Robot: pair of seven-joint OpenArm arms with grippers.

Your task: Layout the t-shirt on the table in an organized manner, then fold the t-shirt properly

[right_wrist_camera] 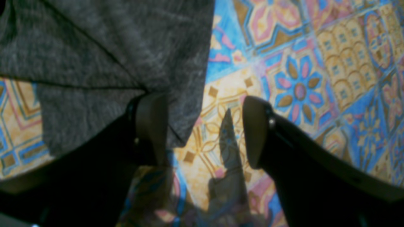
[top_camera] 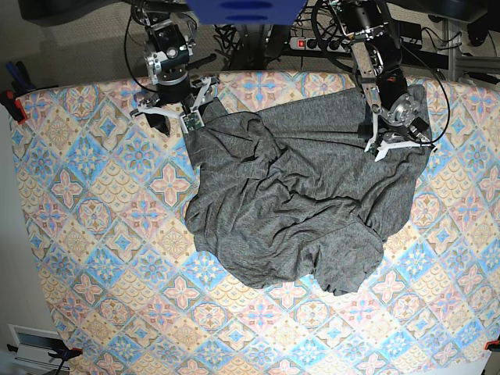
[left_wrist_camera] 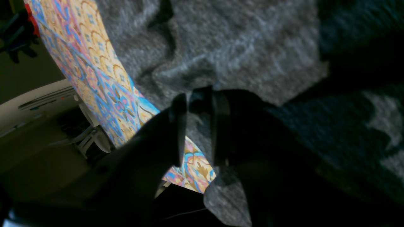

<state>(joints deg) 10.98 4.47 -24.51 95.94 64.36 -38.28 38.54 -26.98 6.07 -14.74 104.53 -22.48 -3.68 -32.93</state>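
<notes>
The dark grey t-shirt (top_camera: 297, 203) lies crumpled and wrinkled in the middle of the patterned table (top_camera: 101, 195). At its far right edge my left gripper (top_camera: 398, 144) stands. In the left wrist view its jaws (left_wrist_camera: 199, 126) are nearly together, pinching a fold of the t-shirt (left_wrist_camera: 236, 47) beside the table (left_wrist_camera: 94, 72) edge. At the far left corner of the shirt is my right gripper (top_camera: 178, 109). The right wrist view shows that gripper (right_wrist_camera: 205, 126) open wide. One finger rests over the t-shirt (right_wrist_camera: 110, 47) hem and the other over bare table (right_wrist_camera: 300, 85).
Cables and a power strip (top_camera: 312, 39) run along the far side behind both arm bases. A red clamp (top_camera: 14, 101) grips the table's left edge. In the left wrist view the table edge drops off to the floor on the left.
</notes>
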